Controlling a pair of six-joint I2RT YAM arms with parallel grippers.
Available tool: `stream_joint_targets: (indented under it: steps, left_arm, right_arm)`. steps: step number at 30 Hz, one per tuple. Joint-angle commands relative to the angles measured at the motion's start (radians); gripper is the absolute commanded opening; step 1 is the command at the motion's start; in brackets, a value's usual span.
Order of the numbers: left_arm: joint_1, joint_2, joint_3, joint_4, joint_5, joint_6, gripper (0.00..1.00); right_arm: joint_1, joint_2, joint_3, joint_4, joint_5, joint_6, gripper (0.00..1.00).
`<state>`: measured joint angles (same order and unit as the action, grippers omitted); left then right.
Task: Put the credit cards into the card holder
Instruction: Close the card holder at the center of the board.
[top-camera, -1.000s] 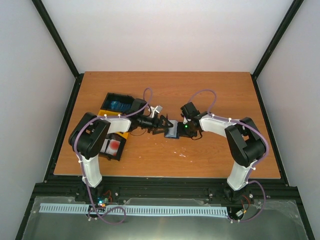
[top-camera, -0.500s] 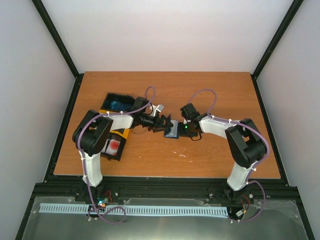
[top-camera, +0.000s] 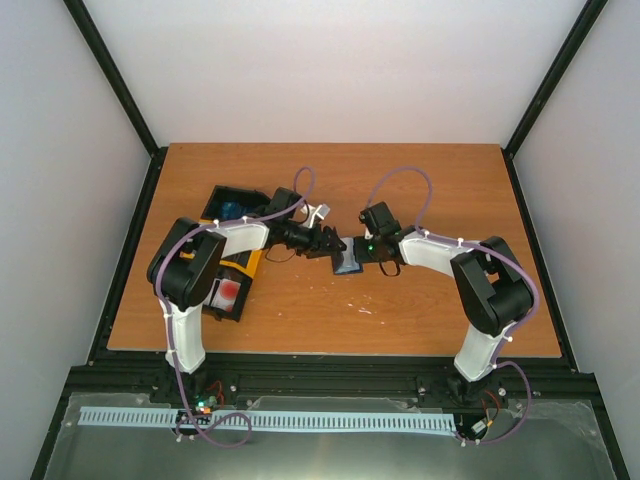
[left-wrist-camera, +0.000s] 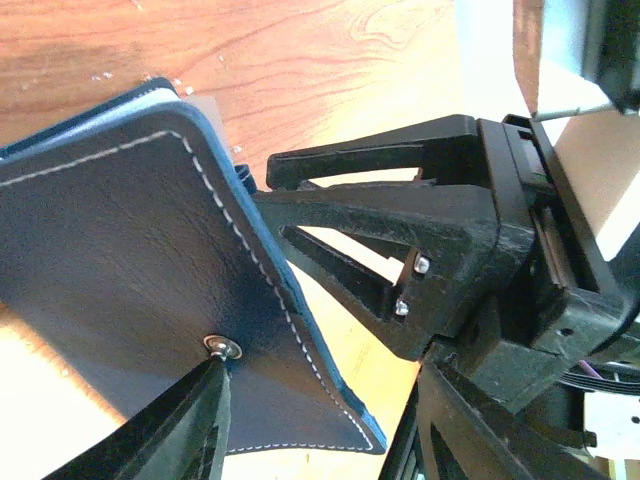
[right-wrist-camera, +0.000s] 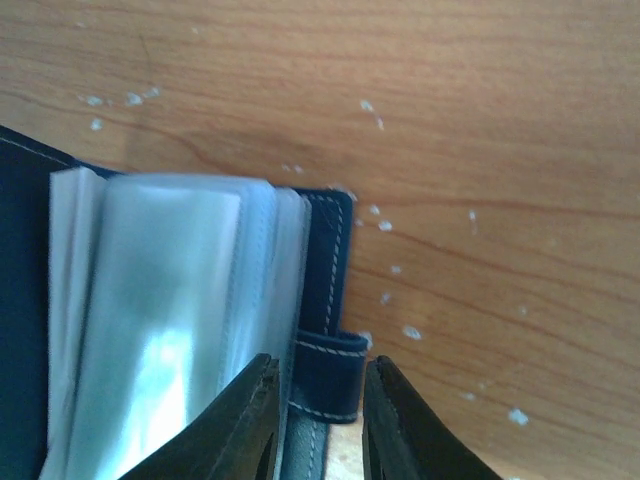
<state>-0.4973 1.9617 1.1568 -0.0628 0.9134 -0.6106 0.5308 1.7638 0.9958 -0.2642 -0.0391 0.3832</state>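
The right gripper (right-wrist-camera: 320, 366) is slightly open at one edge of the card holder (left-wrist-camera: 120, 260); the left gripper (left-wrist-camera: 320, 400), jaws apart, straddles its corner, fingers (left-wrist-camera: 190, 432) cropped.

No writing, brand or number can be read — not even on the card holder (left-wrist-camera: 120, 280).

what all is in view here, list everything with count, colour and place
orange-brown wooden table: one, under everything
black-and-yellow plastic tray: one, left side of the table
white credit card with red blotch: one showing, tray's near compartment
blue credit cards: count unclear, tray's far compartment
dark navy leather card holder: one, table centre, clear sleeves inside
left gripper: black, open, at the holder's cover
right gripper: black, slightly open, at the holder's edge
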Motion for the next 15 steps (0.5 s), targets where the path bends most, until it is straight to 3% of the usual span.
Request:
stream_joint_targets:
  steps: [1, 7, 12, 15]
  left_arm:
    - [-0.006, 0.020, 0.052, -0.059, -0.039, 0.057, 0.52]
    - [-0.006, 0.023, 0.063, -0.091, -0.072, 0.073, 0.52]
    - [-0.011, 0.026, 0.077, -0.116, -0.077, 0.091, 0.55]
    - [-0.031, 0.030, 0.113, -0.156, -0.083, 0.123, 0.59]
  right_arm:
    - [0.005, 0.003, 0.022, 0.090, -0.032, -0.058, 0.25]
    - [0.005, 0.025, 0.044, 0.059, -0.069, -0.051, 0.27]
    - [0.000, -0.036, 0.018, 0.014, 0.055, 0.030, 0.25]
    - [-0.020, -0.066, -0.007, 0.007, 0.053, 0.063, 0.25]
